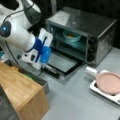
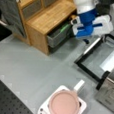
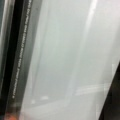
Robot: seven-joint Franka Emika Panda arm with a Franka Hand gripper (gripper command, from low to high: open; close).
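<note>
A silver toaster oven point(image 1: 100, 27) stands at the back with its glass door point(image 1: 61, 62) folded down flat. On its rack sits a teal bowl point(image 1: 71, 36) with something orange in it. My gripper point(image 1: 43, 67), on the white and blue hand, points down at the door's left front edge, touching it or just above it. In a front view the gripper point(image 2: 87, 41) hangs over the door's black frame point(image 2: 88, 65). The wrist view is filled by the door glass point(image 3: 70, 60) with its black frame point(image 3: 17, 50) at the left; no fingers show there.
A pink round pan point(image 1: 110, 82) with a white handle rests on a white base point(image 2: 81, 110) on the grey table in both front views. A wooden cabinet point(image 2: 48, 16) stands beside the arm, its grey drawer point(image 2: 56, 37) pulled out with green items inside.
</note>
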